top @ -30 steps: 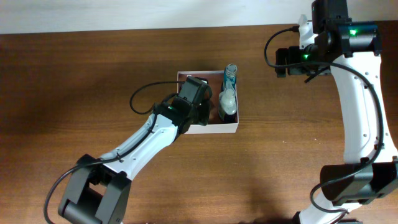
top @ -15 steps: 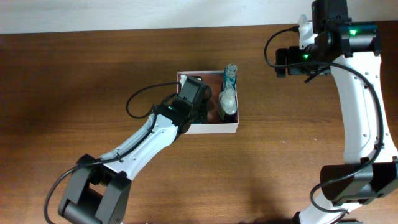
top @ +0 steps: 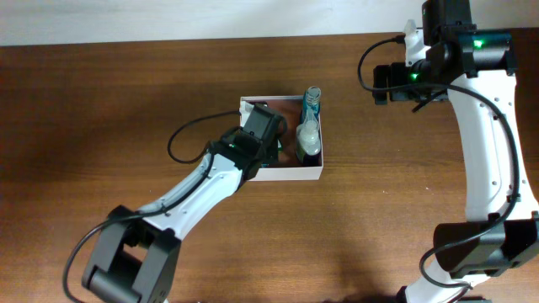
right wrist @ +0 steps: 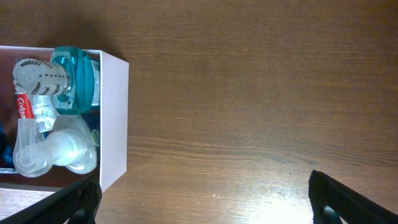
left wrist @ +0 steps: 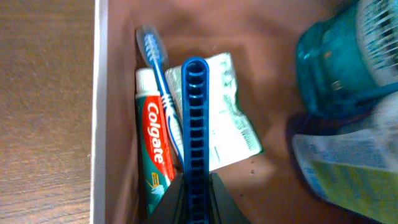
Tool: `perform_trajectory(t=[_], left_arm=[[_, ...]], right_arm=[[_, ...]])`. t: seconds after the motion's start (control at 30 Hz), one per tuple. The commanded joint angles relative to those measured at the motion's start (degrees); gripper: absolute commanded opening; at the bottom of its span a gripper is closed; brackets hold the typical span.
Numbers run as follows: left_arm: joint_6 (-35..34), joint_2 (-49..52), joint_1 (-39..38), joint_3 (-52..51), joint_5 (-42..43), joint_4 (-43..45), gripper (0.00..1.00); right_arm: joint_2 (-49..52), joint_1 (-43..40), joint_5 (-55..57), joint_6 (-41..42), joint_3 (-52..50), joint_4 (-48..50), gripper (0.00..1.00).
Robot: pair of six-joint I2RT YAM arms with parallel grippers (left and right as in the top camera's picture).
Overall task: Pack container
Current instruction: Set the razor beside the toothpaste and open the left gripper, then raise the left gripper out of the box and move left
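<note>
The bench (top: 101, 109) is dark brown wood with a lengthwise grain, bare around the arms and lit more brightly toward its near edge. A pale strip of wall (top: 168, 21) runs along the top of the overhead view.

The container (top: 290, 174) sits near the middle of the bench, its thin white walls square to the grain. The left end effector (left wrist: 194, 199) reaches down into its left half and pinches a blue comb (left wrist: 194, 124) by one end. Below the comb lie a Colgate tube (left wrist: 152, 162), a blue toothbrush (left wrist: 158, 81) and a white sachet (left wrist: 227, 118) against the left wall. A teal bottle (left wrist: 345, 56) and a clear spray bottle (right wrist: 56, 152) fill the right side.

The right end effector (right wrist: 205, 196) hangs over bare wood, well apart from the container's right wall, its fingers (right wrist: 348, 199) spread wide.
</note>
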Motion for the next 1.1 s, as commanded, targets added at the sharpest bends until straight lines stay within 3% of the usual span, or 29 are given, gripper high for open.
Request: perform_trajectory(t=[0.0, 0.2, 0.43, 0.67, 1.0, 1.07], left_arm=[[-0.7, 2.3, -0.3, 0.9, -0.9, 0.0, 0.12], [-0.7, 2.2, -0.3, 0.9, -0.9, 0.6, 0.13], [-0.7, 1.5, -0.3, 1.7, 0.9, 0.5, 0.34], [0.7, -4.2, 0.2, 4.6, 0.0, -1.9, 0.34], [2.5, -10.8, 13.5, 4.9, -3.4, -8.3, 0.46], [2.5, -10.7, 16.3, 4.8, -3.4, -9.9, 0.57]], right_arm=[[-0.6, -0.1, -0.3, 0.1, 0.9, 0.0, 0.98], [-0.6, -0.1, -0.3, 0.1, 0.9, 0.0, 0.98], [-0.6, -0.1, -0.3, 0.1, 0.9, 0.0, 0.98], [-0.6, -0.1, -0.3, 0.1, 0.9, 0.0, 0.98], [-0.6, -0.1, -0.3, 0.1, 0.9, 0.0, 0.98], [-0.6, -0.1, -0.3, 0.1, 0.9, 0.0, 0.98]])
